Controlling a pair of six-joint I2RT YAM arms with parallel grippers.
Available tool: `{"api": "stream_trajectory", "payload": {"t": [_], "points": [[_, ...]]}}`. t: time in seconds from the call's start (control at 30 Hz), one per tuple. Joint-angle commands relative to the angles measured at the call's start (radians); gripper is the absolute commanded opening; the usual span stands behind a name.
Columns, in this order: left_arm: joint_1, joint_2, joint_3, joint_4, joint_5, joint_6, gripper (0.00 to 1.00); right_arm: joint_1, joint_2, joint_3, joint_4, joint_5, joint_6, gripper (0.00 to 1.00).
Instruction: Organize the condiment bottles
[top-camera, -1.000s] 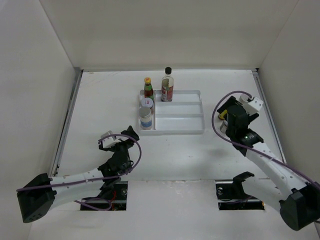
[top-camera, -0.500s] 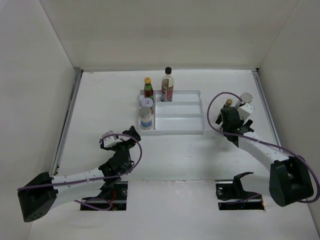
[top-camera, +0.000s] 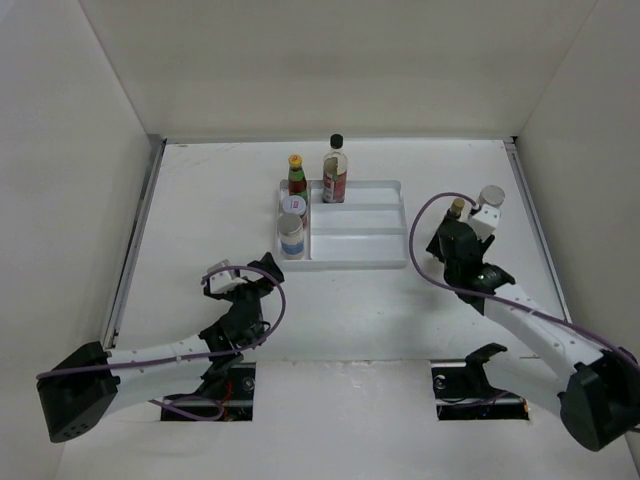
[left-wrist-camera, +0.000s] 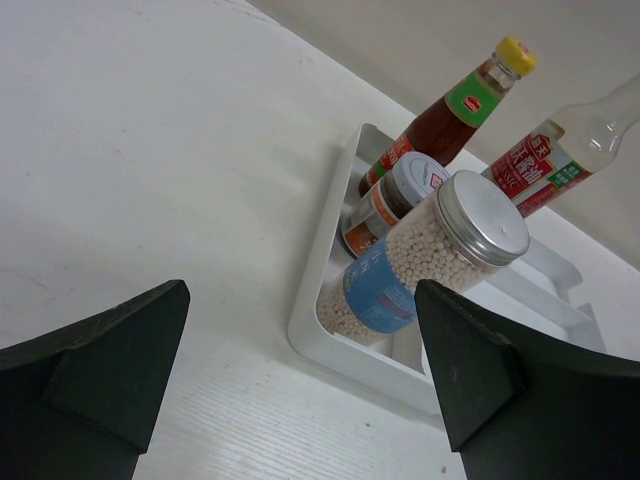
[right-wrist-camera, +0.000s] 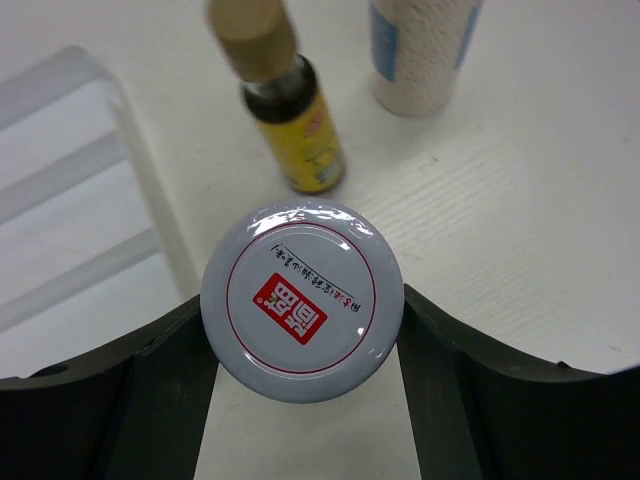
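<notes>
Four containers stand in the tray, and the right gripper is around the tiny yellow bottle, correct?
Not quite. In the right wrist view, the right gripper is around the white-lidded jar. The tiny yellow bottle stands free just beyond it. The rest holds.

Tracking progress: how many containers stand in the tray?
4: yellow-capped bottle, short jar, bead jar along the tray's left edge; black-capped bottle at its back. None looks hidden.

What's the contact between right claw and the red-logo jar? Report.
Touching. In the right wrist view, the right claw fingers press the jar lid's sides; no gap.
</notes>
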Motion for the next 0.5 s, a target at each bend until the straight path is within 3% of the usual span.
{"api": "stream_trajectory", "payload": {"t": [0.0, 0.27, 0.47], "points": [[0.011, 0.007, -0.021, 0.022, 0.019, -0.021, 1.00, 0.093, -0.067, 0.136, 0.071, 0.063, -0.023, 0.55], [0.034, 0.006, -0.026, 0.022, 0.045, -0.027, 1.00, 0.285, 0.370, 0.459, 0.364, -0.103, -0.084, 0.56], [0.034, -0.003, -0.024, 0.018, 0.054, -0.027, 1.00, 0.332, 0.692, 0.758, 0.384, -0.138, -0.150, 0.56]]}}
